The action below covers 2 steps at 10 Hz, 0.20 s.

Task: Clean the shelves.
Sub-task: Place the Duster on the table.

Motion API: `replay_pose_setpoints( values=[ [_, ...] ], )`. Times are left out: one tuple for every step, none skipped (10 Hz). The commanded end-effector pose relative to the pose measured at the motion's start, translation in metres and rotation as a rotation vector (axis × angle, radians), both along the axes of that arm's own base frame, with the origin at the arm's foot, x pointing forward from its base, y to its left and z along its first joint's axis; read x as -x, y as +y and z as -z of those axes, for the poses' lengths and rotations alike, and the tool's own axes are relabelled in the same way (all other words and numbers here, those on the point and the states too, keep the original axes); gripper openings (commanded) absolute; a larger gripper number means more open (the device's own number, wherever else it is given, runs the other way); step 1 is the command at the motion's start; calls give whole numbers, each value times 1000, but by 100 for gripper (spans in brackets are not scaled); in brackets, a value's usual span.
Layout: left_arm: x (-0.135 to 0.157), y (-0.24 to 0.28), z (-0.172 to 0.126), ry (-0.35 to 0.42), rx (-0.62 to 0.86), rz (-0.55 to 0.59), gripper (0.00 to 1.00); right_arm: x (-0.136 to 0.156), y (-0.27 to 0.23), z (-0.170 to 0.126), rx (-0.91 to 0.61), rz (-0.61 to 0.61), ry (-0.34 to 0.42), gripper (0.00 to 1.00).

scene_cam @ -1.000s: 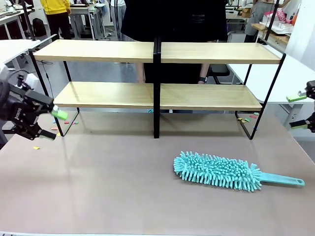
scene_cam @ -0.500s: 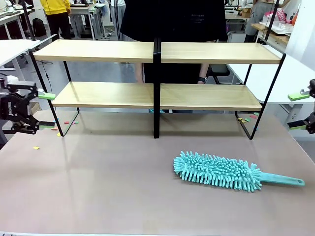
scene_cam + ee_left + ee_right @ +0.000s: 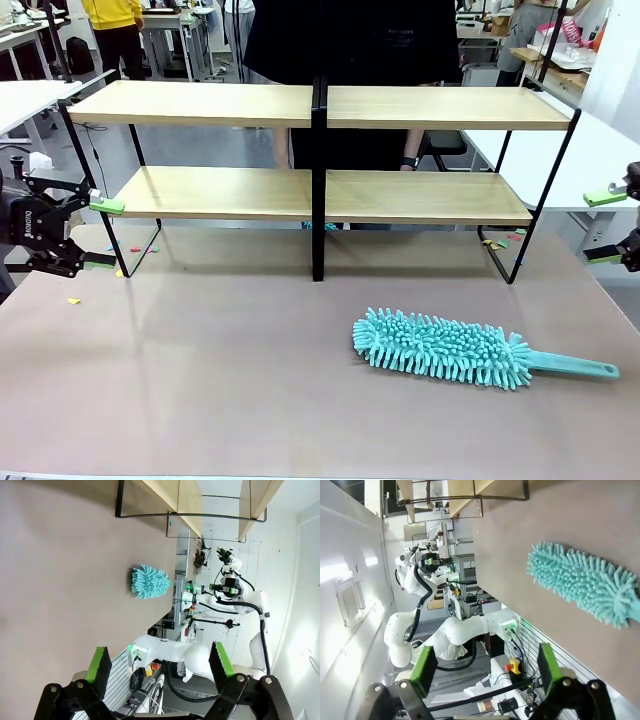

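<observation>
The shelves [image 3: 320, 150], a two-tier rack of light wood boards on a black frame with a central post, stand at the table's far side; their edge shows at the top of the left wrist view [image 3: 185, 500] and the right wrist view [image 3: 470, 495]. A teal fluffy duster [image 3: 450, 348] lies on the table front right, also seen as a tuft [image 3: 149, 581] and close up [image 3: 585, 582]. My left gripper [image 3: 100, 233] hangs open by the rack's left end, empty. My right gripper [image 3: 603, 226] stands open at the right edge, empty, above and behind the duster's handle.
A person in dark clothes [image 3: 350, 40] stands behind the rack. Small coloured scraps [image 3: 135, 250] lie on the table near the rack's left foot and more [image 3: 500, 240] by the right foot. A white table [image 3: 560, 150] flanks the right side.
My left gripper drew back left from the rack's lower left corner, rolled so its fingers stack vertically, then settled slightly right again. The right gripper barely moved. The duster stayed put.
</observation>
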State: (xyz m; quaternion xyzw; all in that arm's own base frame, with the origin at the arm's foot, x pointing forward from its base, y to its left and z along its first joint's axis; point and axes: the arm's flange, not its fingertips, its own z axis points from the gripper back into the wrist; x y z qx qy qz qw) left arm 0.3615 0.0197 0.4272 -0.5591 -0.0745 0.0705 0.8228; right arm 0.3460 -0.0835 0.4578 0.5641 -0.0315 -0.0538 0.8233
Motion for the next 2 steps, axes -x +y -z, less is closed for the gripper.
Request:
replay_pose_setpoints(
  values=[
    [2, 2, -4, 0, 4, 9, 100, -2, 1, -2, 2, 16, -5, 100],
    [2, 2, -4, 0, 4, 9, 100, -2, 1, -2, 2, 16, -5, 100]
  ],
)
